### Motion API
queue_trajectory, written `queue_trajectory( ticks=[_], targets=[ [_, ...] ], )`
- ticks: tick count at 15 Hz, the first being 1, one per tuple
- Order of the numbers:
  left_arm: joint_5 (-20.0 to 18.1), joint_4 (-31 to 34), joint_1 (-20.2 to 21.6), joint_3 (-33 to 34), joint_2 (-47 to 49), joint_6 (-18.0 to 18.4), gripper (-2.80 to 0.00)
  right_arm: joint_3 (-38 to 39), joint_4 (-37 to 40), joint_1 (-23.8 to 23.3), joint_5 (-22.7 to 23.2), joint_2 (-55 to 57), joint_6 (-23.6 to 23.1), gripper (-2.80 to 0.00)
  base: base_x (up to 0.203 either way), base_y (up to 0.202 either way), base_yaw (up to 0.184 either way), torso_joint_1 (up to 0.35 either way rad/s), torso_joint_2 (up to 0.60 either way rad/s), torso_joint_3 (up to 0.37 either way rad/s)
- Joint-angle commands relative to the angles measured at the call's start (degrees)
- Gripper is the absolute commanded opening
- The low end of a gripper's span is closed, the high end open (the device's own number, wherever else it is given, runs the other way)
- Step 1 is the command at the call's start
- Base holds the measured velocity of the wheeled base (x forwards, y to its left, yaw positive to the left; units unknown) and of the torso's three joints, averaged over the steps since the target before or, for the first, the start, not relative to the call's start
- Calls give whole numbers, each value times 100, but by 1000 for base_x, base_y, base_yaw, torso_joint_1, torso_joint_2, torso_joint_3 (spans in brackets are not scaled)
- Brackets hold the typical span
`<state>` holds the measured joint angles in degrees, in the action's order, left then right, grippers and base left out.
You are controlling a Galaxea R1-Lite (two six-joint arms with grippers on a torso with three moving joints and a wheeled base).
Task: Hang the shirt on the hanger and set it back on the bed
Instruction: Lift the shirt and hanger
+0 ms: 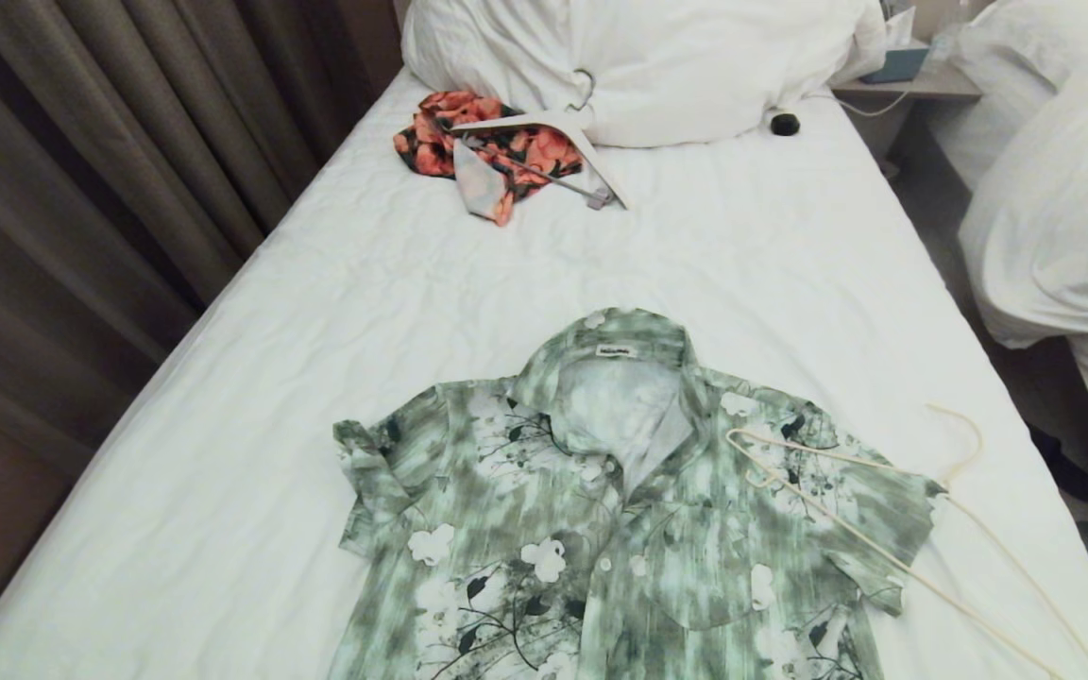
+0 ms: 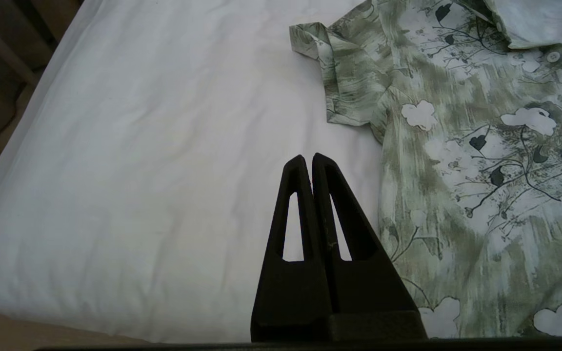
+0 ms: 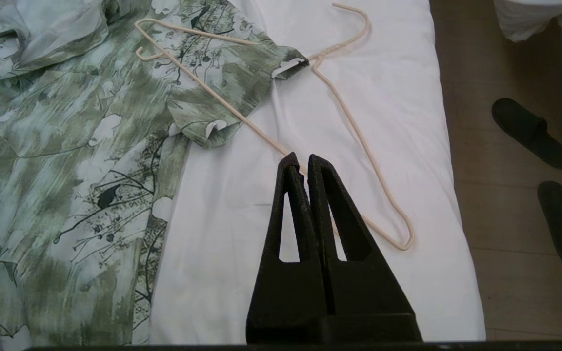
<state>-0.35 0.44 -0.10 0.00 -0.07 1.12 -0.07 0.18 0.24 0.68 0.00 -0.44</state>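
Observation:
The green and white floral shirt (image 1: 601, 510) lies spread flat, front up and collar away from me, on the near part of the bed (image 1: 270, 378). The cream wire hanger (image 1: 884, 552) lies flat beside it, one end resting on the shirt's sleeve (image 3: 222, 78), the hook (image 3: 354, 29) on the sheet. Neither arm shows in the head view. My left gripper (image 2: 308, 158) hangs shut and empty above bare sheet beside the shirt's other sleeve (image 2: 344, 73). Above the hanger's lower bar (image 3: 261, 134) my right gripper (image 3: 300, 158) is shut with nothing in it.
An orange-red floral garment (image 1: 487, 151) with a thick white hanger (image 1: 553, 142) lies near the pillows (image 1: 638, 57). A small black object (image 1: 784, 124) sits on the sheet. Curtains (image 1: 81, 189) run along the left; another bed (image 1: 1063, 217) and dark slippers (image 3: 530, 131) are on the right.

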Motion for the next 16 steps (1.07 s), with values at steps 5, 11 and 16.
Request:
queue_trajectory(
  ticks=[5, 11, 16],
  targets=[
    [0, 0, 1, 3, 7, 2, -280, -100, 41, 2, 25, 15, -138, -280, 0, 0, 0, 0, 0, 0],
    [0, 0, 1, 7, 7, 2, -280, -1300, 365, 10, 108, 1484, -194, -280, 0, 0, 0, 0, 0, 0],
    [0, 0, 1, 0, 7, 2, -280, -2461, 369, 21, 214, 3814, 864, -280, 0, 0, 0, 0, 0, 0]
  ],
)
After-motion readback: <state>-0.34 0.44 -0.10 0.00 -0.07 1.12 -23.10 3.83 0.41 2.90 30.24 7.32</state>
